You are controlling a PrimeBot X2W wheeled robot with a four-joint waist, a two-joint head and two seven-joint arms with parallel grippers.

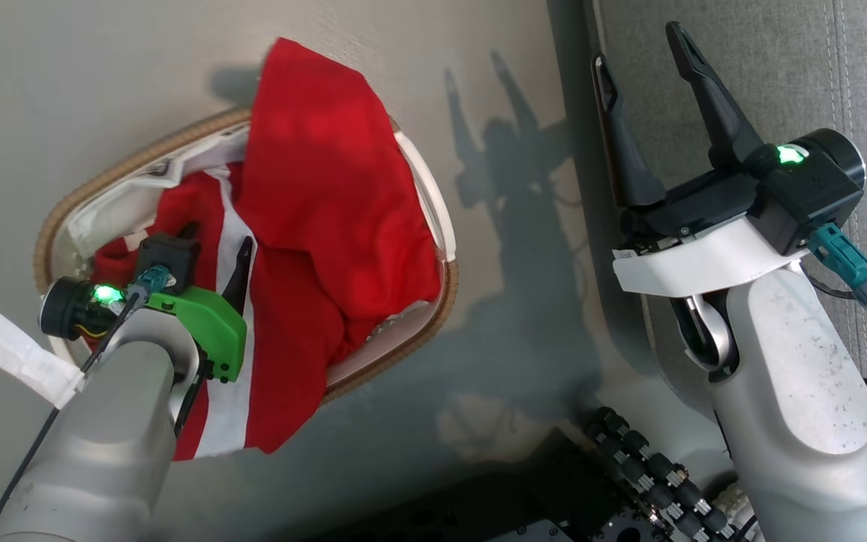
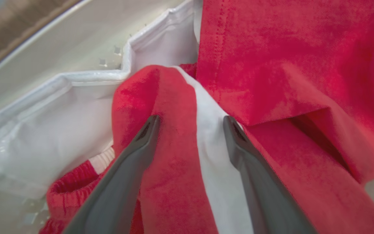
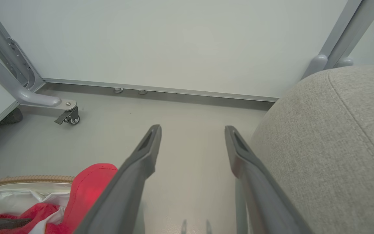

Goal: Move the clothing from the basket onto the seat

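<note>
The red clothing lies heaped in the white laundry basket on the floor, toward nine o'clock in the head view. One garment drapes over the rim at twelve o'clock, and another with a white stripe spills out at six. The left end effector is down in the pile with its fingers part open, straddling a raised fold of red cloth and white stripe beside the cloth liner. The right end effector hangs open and empty at two o'clock — by the edge of the grey seat.

so the left gripper is part open, straddling a red-and-white fold of clothing, liner just beside
</note>
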